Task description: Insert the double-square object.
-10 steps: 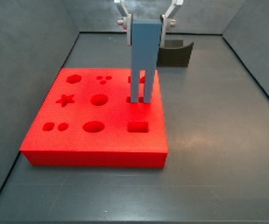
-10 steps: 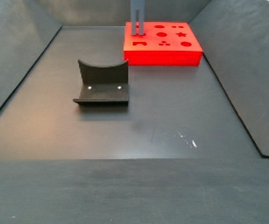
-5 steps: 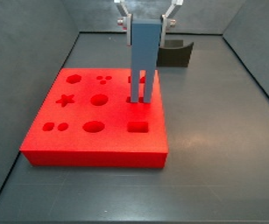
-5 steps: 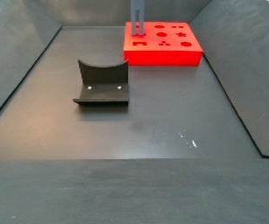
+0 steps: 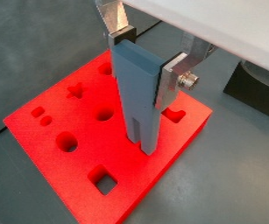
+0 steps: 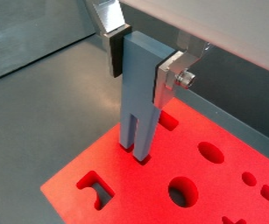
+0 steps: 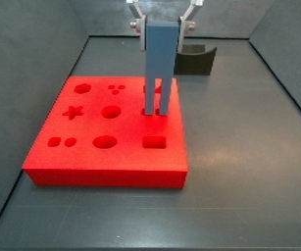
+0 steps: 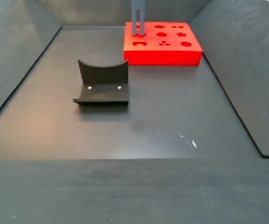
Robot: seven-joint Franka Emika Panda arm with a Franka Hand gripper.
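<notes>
The claw [image 7: 164,22] is above the red board [image 7: 107,157], which lies on the counter [image 7: 231,196] toward one far corner, as a side view [image 8: 162,42] shows. It is pinching the upper end of the double-square object [image 7: 161,69] between its silver fingers [image 5: 176,77].

The object stands upright: its long axis is vertical and its two prongs point down. The prong tips are at the board's top face, at the double-square hole [image 6: 140,159], and I judge they are not yet in it.

The risk is jamming. If the slab is a little tilted or turned, one prong may catch the hole's edge, and then pushing could slide the board or slip the object in the claw. The fixture [image 8: 102,84] is well apart.
</notes>
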